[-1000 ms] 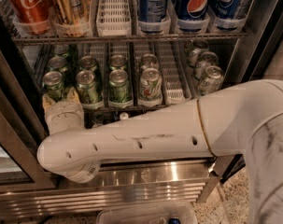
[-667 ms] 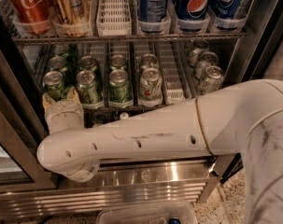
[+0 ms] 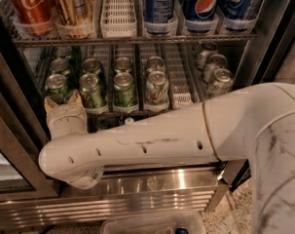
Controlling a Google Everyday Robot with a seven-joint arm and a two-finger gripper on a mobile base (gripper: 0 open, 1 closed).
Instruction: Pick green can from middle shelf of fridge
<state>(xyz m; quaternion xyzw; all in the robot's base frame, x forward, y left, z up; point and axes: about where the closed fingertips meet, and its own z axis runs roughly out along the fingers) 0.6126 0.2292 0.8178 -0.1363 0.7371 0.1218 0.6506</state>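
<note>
The fridge (image 3: 152,191) stands open before me, with a stainless base. On the middle shelf (image 3: 178,89), white slotted lanes hold rows of cans. The front-left green can (image 3: 57,87) stands upright with a silver top. My gripper (image 3: 63,102) sits low at this can's base, at the end of the white wrist (image 3: 65,121); it hides the can's lower part. More green cans (image 3: 92,90) (image 3: 123,89) stand to its right. My white arm (image 3: 152,143) crosses the shelf's front edge from the right.
A paler white-and-green can (image 3: 156,87) and several pale cans (image 3: 219,82) are further right. The rack above holds a red cola can (image 3: 27,6), a gold can (image 3: 74,9), blue cola cans (image 3: 203,4) and a bare white lane (image 3: 119,9). The door frame (image 3: 10,130) is at left.
</note>
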